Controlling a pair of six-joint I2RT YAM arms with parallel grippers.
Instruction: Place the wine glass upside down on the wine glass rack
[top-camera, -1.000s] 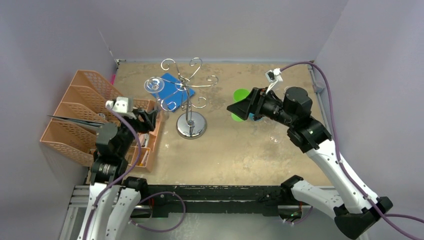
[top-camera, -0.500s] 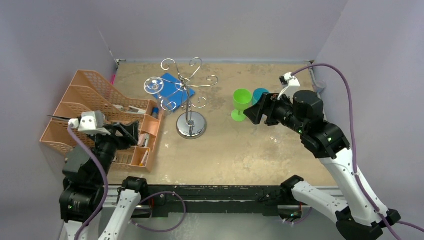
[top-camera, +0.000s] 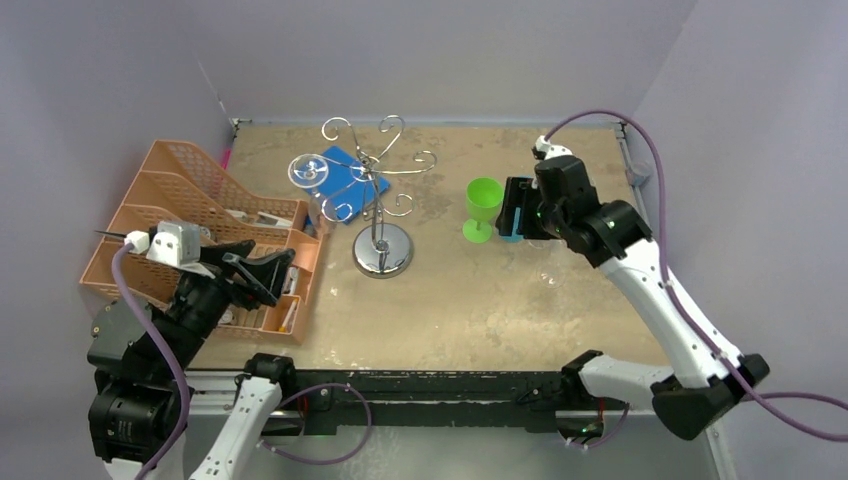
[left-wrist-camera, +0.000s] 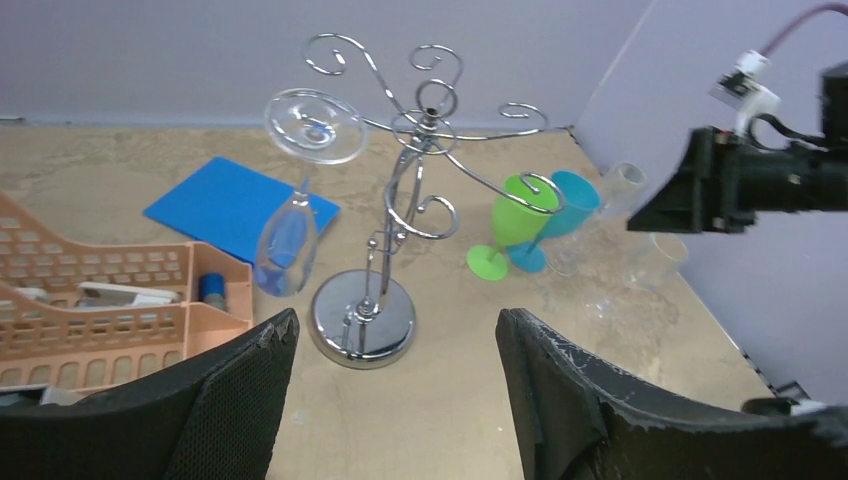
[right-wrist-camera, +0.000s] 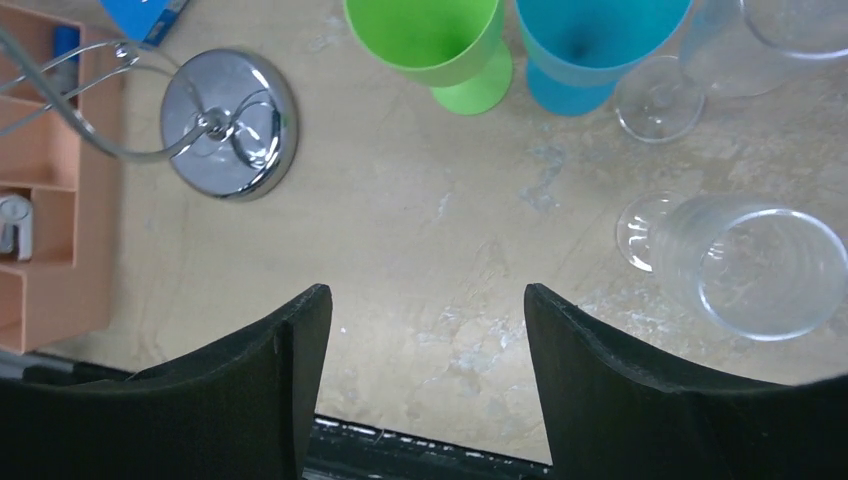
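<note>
Lower left, small items (left-wrist-camera: 110, 293) are kept in the orange organizer (left-wrist-camera: 100, 335); left gripper (left-wrist-camera: 392, 400) and right gripper (right-wrist-camera: 426, 385) are spread wide.

robot lab test cell, plain purple walls (top-camera: 450, 50), scuffed tabletop (top-camera: 480, 300), aluminium frame rail (top-camera: 152, 392)

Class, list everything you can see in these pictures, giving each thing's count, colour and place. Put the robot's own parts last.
wine glass rack: one, chrome, mid-table
wine glass: one, clear, hanging upside down on the rack's left side
pad: one, blue, flat behind the rack
organiser: one, orange, table's left edge
green goblet: one, green, right of the rack
teal goblet: one, teal, beside the green one
glasses: two, clear, near the right edge
table: one, tan, under everything
left claw: one, black, open, empty, near the organiser
right claw: one, black, open, empty, by the goblets
</note>
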